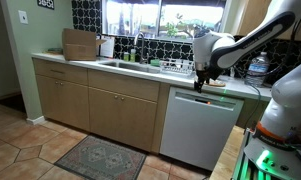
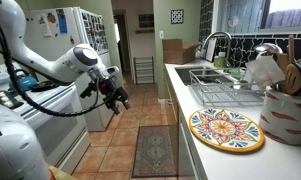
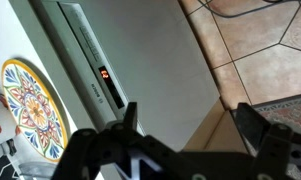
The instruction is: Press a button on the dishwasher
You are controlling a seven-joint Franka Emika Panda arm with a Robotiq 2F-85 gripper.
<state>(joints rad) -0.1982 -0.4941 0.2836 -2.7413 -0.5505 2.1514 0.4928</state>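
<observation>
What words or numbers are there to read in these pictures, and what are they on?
Red display on the dishwasher: glowing characters, too blurred to read.
Dark sign at the top edge of an exterior view: white marks, too small to read.
Papers on the fridge: too small to read.
Nothing can be quoted for certain.

Daylight source: window at 12 o'clock in an exterior view, panes overexposed to near white. I note soft, even room light with no hard shadows. All frames are low resolution and fine detail is lost.

Wrist view: my gripper at 6 o'clock is dark, out of focus, edges smeared. The dishwasher door reads flat grey-white, no hard glare. Its red display blooms, digits unreadable. The floor tiles at 2 o'clock are reasonably sharp.
</observation>
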